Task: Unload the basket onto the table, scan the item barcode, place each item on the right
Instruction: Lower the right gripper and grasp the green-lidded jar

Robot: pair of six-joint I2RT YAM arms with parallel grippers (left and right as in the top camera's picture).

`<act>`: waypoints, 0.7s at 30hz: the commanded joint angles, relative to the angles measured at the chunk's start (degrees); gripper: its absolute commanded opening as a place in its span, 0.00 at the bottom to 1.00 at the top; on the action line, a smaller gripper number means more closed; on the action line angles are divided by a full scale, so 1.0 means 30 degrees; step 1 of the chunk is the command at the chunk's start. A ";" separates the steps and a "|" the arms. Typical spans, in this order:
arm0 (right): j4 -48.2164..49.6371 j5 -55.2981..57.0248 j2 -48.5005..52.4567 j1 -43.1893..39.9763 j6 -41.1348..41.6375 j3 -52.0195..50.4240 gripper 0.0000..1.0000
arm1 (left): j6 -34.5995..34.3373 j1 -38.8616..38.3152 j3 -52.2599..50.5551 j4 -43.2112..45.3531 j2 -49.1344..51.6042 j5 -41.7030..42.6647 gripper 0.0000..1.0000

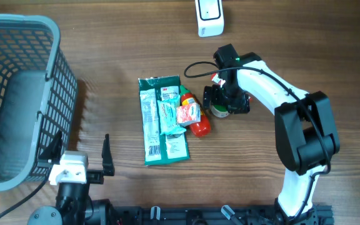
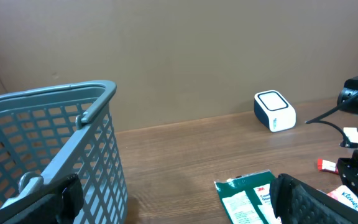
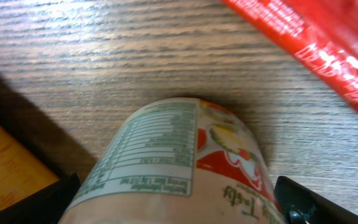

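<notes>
A: Overhead, our right gripper (image 1: 220, 103) straddles the small cup (image 1: 218, 111) on the worktop (image 1: 280, 37), just beside the red bottle (image 1: 199, 127). Its jaws are wide, and the scanner (image 1: 209, 17) sits well apart.

B: The arm hides most of the cup.

A: In the left wrist view, our left gripper (image 2: 179, 208) hangs wide and empty beside the basket (image 2: 98, 102).

B: In the right wrist view we read a nutrition panel, no barcode. We cannot tell whether the fingers (image 3: 36, 202) touch.

A: The cup seems to stand upright. It could tip as we close, or we could show the scanner the wrong face.
</notes>
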 commanded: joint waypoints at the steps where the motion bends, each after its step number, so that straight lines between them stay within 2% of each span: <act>1: 0.0226 0.1960 0.0867 0.0029 0.0248 -0.0270 1.00 | 0.0372 -0.0087 0.0022 0.0015 -0.0124 0.0299 1.00; 2: 0.0321 0.2280 0.0867 0.0029 0.0087 -0.0270 0.99 | 0.0372 -0.0087 0.0022 0.0022 -0.0124 0.0299 1.00; 5: 0.0401 0.2696 0.0867 0.0029 -0.0386 -0.0270 0.71 | 0.0372 -0.0087 0.0022 0.0015 -0.0124 0.0299 1.00; 8: -0.0255 0.2324 0.0867 0.0029 0.0568 -0.0262 0.57 | 0.0372 -0.0087 0.0022 0.0007 -0.0124 0.0299 1.00; 11: -0.1078 0.0947 0.0867 0.0000 0.0896 0.0080 0.54 | 0.0372 -0.0087 0.0022 0.0000 -0.0124 0.0299 1.00; 12: -0.1690 0.0321 0.0860 0.0007 0.0954 0.0481 0.61 | 0.0372 -0.0087 0.0022 0.0000 -0.0124 0.0299 1.00; 14: -0.2710 -0.0561 0.0860 0.0000 0.1530 0.1115 0.61 | 0.0372 -0.0087 0.0022 0.0022 -0.0124 0.0299 1.00; 21: -0.6302 -0.6659 0.0211 0.0007 0.2820 0.2208 0.55 | 0.0372 -0.0087 0.0022 0.0000 -0.0124 0.0291 1.00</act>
